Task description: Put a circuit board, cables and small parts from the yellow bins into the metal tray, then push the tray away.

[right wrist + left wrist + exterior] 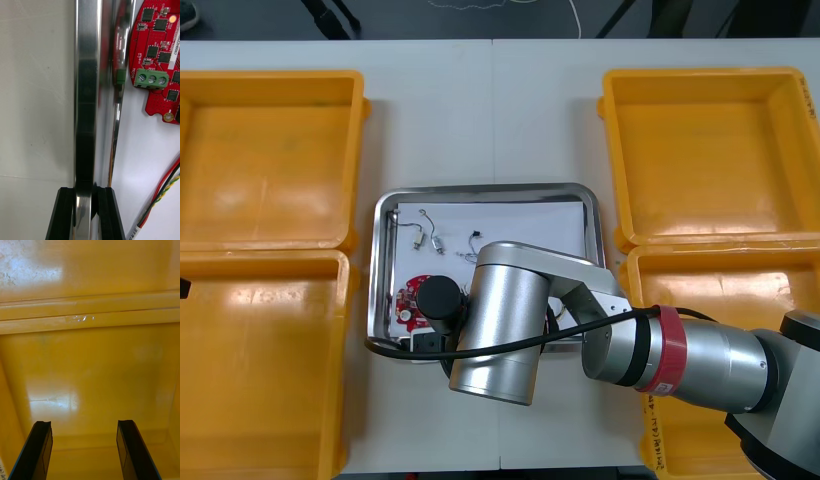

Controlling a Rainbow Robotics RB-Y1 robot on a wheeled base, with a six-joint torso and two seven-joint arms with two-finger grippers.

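The metal tray (480, 188) sits on the counter (480, 110) between the yellow bins (260, 360). On its white inside it already holds a round red circuit board (412, 295), small metal parts (430, 238) and a red and yellow cable (163, 192). With that load, the filling looks done and the push looks like the step in hand. The right tool (85, 193) is down at the middle of the tray's near side, clenched on the rim just beside the board. One finger is outside the wall and one inside, with the shiny lip between them. A pinch like this gives a firm hold, so the tray should slide straight rather than skew. The left tool (83, 423) hangs released over a yellow bin's floor, off to the side, probably to leave the way beyond the tray free.
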